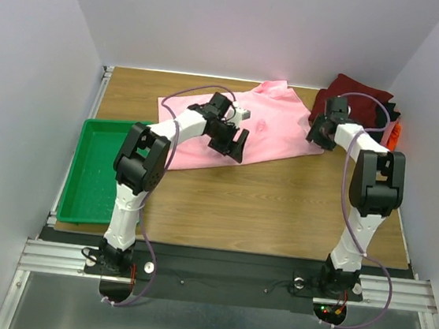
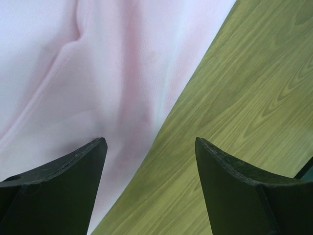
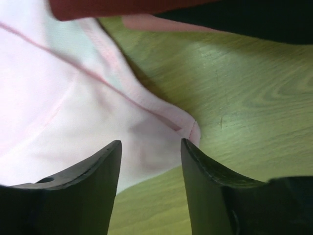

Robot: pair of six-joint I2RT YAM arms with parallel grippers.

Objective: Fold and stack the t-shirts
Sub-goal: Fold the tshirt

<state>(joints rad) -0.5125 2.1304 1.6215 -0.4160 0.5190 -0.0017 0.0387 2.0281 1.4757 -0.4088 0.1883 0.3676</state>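
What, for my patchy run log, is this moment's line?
pink t-shirt: folded in half lengthwise | left gripper: open over its edge | right gripper: open over its collar end | dark t-shirts: piled far right

Left arm (image 1: 144, 164) is rising from its base, elbow folding high, forearm reaching out over the near edge of the pink t-shirt (image 1: 276, 119). Left gripper (image 1: 238, 144) is pointing down at that edge, jaws standing wide apart, nothing between them.

Right arm (image 1: 376, 186) is standing more upright, elbow bending at the top, forearm angling in toward the shirt's collar end. Right gripper (image 3: 151, 143) is hanging just over the collar's corner, jaws parted, narrower than the left's. It is not pinching any cloth.
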